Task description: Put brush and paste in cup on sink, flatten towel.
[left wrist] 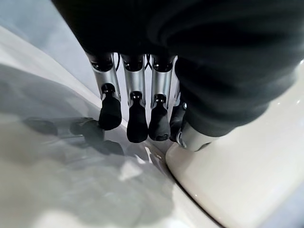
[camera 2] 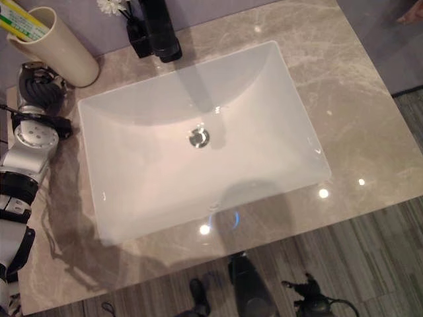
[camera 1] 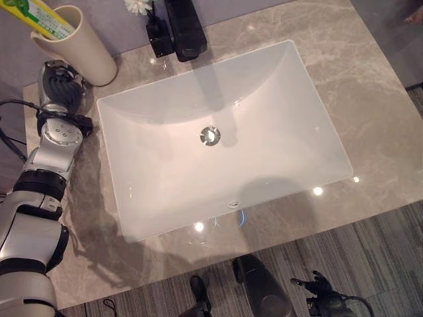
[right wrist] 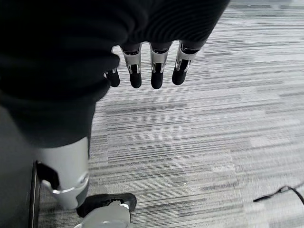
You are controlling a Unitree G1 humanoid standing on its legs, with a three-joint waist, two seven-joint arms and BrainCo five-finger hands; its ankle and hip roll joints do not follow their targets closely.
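At the far left of the grey marble counter (camera 1: 370, 99) stands one tall cream cylindrical cup (camera 1: 82, 46), upright, with one green and yellow toothpaste tube (camera 1: 36, 16) leaning out of its mouth. Whether a brush sits in the cup with it I cannot tell.

Just in front of the cup, on the counter's left strip, is the left hand (camera 1: 61, 86), under its dark ribbed cover. In its wrist view the fingers (left wrist: 138, 121) are closed, holding the cup by its handle, their dark tips close above the glossy counter, and the cup's cream base (left wrist: 237, 180) stands right beside the hand. The cup therefore blocks the way behind this hand, and the rim of the basin lies close on its right.

The middle of the counter is taken by one white rectangular ceramic sink (camera 1: 165, 198), with one round chrome drain (camera 1: 211, 135) near its centre. Behind the sink's back edge stands one black faucet (camera 1: 185, 26), and just left of it one small black holder carrying a white flower (camera 1: 139, 6).

Right of the sink the marble is bare stone with a few bright light reflections.

The right hand (right wrist: 142, 66) hangs low off the counter's front edge, over striped grey carpet (right wrist: 228, 142), its fingers straight, relaxed and holding nothing.
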